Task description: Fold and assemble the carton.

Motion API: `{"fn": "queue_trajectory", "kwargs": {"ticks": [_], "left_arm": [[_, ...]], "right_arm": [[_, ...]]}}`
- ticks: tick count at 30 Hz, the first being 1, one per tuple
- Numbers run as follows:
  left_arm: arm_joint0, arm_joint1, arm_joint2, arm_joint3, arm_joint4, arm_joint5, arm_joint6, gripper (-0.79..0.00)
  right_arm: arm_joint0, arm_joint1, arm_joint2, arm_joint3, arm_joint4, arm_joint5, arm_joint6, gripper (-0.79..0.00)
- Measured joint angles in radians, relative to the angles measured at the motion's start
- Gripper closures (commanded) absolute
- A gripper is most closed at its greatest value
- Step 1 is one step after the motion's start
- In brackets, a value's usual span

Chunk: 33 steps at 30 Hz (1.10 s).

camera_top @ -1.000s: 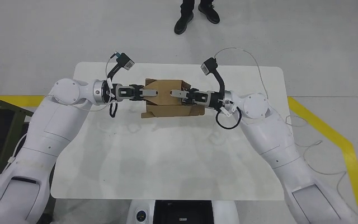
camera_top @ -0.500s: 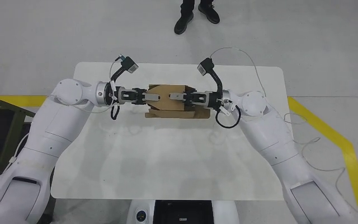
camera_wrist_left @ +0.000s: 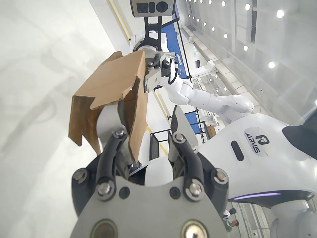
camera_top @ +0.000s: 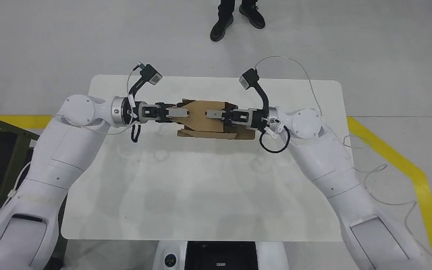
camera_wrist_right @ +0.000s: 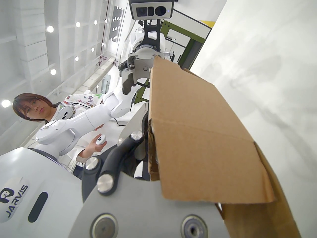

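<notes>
A brown carton (camera_top: 209,120), partly folded with loose flaps, hangs between my two grippers over the far middle of the white table (camera_top: 202,196). My left gripper (camera_top: 177,113) is at the carton's left end. In the left wrist view its fingers (camera_wrist_left: 178,122) stand open, with one carton (camera_wrist_left: 109,82) panel between them, close against one finger. My right gripper (camera_top: 217,115) is at the carton's right side, shut on a wall. In the right wrist view the carton (camera_wrist_right: 198,130) covers one finger; the other finger (camera_wrist_right: 135,127) lies against the cardboard.
The near half of the table and both side margins lie bare. A yellow floor line (camera_top: 391,155) runs past the table's right edge. Each wrist camera (camera_top: 150,73) stands up on its bracket above its gripper.
The carton has tipped and now looks shallower from above, reaching a little further right. The right arm shifted slightly with it; the left gripper stays at the left end.
</notes>
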<state>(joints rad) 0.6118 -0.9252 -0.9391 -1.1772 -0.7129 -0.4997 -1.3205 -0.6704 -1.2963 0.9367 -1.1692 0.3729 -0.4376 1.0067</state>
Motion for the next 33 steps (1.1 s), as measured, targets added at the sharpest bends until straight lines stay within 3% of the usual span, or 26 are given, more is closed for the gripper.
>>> {"fn": "queue_trajectory", "kwargs": {"ticks": [14,33], "left_arm": [[0.019,-0.019,-0.056,0.009,-0.266,0.089,-0.089,-0.785],[0.002,-0.074,-0.032,-0.006,-0.230,0.119,-0.119,-0.785]], "right_arm": [[-0.002,-0.003,-0.001,-0.027,-0.058,0.027,-0.043,0.000],[0.003,-0.020,-0.023,-0.039,-0.078,0.028,-0.086,0.000]]}}
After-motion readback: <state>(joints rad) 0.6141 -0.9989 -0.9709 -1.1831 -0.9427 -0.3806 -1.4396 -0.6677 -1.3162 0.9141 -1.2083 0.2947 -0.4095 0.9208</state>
